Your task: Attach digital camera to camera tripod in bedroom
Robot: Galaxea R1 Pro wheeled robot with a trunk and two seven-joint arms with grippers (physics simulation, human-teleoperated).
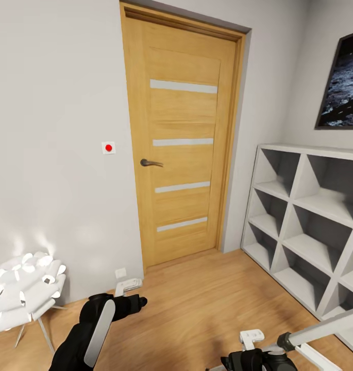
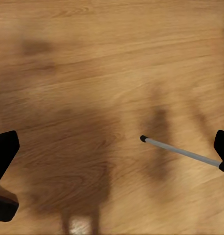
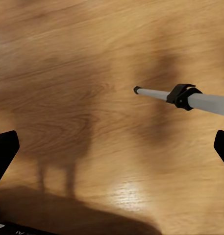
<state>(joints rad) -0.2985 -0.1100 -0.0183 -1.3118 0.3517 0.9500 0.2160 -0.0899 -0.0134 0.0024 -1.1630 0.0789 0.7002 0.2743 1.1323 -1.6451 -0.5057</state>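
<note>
Oak door (image 1: 181, 139) and white cube shelf (image 1: 305, 216) mark the bedroom; both black grippers, left (image 1: 125, 293) and right (image 1: 251, 342), hang with jaws spread and empty over the wood floor (image 1: 207, 304) beside the silver-legged camera tripod (image 1: 320, 327), so finding the digital camera likely comes next.

The left arm (image 1: 86, 335) is black with a white strip, and it bends forward low down. Its gripper (image 1: 129, 285) is black. The right gripper (image 1: 252, 337) (black too) sits low. Both wrist views show each gripper's jaws spread wide apart.
</note>
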